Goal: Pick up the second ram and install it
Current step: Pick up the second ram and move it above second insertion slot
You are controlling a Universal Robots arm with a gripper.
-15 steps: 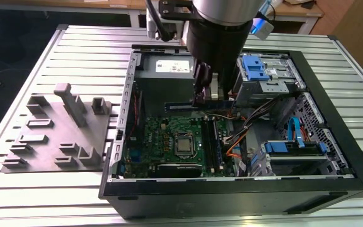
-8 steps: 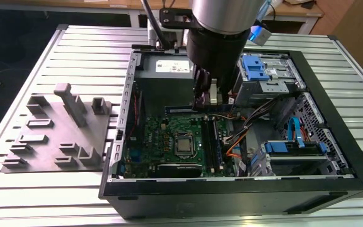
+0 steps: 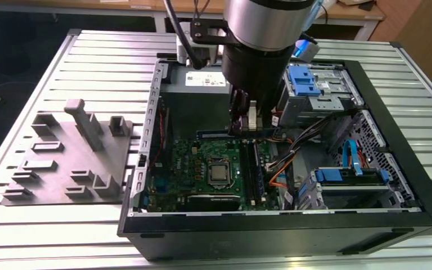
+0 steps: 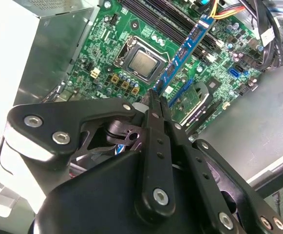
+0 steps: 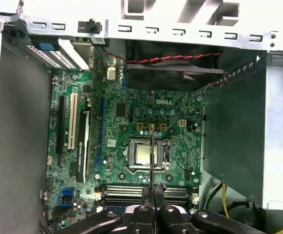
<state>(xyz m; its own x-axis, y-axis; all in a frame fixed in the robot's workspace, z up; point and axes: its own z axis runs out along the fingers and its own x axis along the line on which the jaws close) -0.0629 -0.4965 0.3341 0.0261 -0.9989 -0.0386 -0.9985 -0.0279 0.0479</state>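
The second ram (image 4: 186, 48), a narrow blue-green stick, juts out from my gripper's tips (image 4: 156, 97) over the green motherboard (image 4: 107, 53). In the first wrist view the ram (image 5: 152, 151) shows edge-on as a thin dark line above the CPU socket (image 5: 145, 153). My gripper (image 5: 152, 189) is shut on one end of it. In the exterior view the gripper (image 3: 242, 126) hangs inside the open computer case (image 3: 396, 185), above the far end of the long black memory slots (image 3: 252, 169). The stick is in the air, clear of the slots (image 5: 126, 192).
Orange and black cables (image 3: 291, 152) run beside the slots on the exterior view's right, next to drive cages with blue clips (image 3: 306, 84). The power supply (image 3: 197, 81) sits at the case's far end. A grey fixture plate (image 3: 66, 163) lies on the slatted table at the exterior view's left.
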